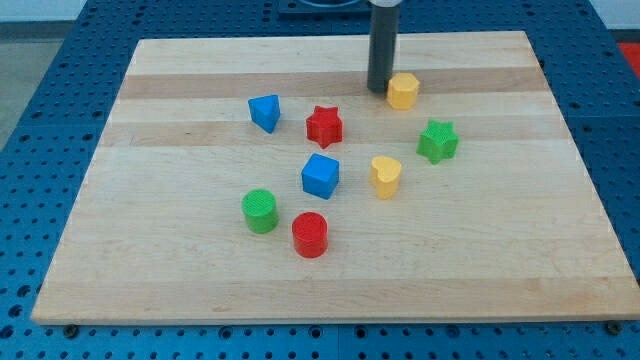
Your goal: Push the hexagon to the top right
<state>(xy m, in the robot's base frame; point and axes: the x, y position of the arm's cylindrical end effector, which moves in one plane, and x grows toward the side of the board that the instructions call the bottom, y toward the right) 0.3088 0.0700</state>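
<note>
- Camera view showed a pale wooden desk (150, 290) filling most of the frame, with blue perforated surface around it.
- No jaws were fitted; the arm ended in a dark rod, so no open or closed state applied.
- My tip (381, 90) stood on the desk in the upper centre of the frame, touching or just beside the left side of the yellow hexagon (403, 91).
- The yellow hexagon lay in the upper part of the frame, right of centre, well apart from the desk's top right corner.
- A green star (438, 141) lay below and right of the hexagon.
- A yellow heart-like block (385, 176) lay near mid-frame, with a blue cube (320, 176) to its left.
- A red star (324, 126) and a blue block (265, 113), shape unclear, lay left of the tip.
- A green cylinder (260, 211) and a red cylinder (310, 235) stood close together at lower centre-left.
</note>
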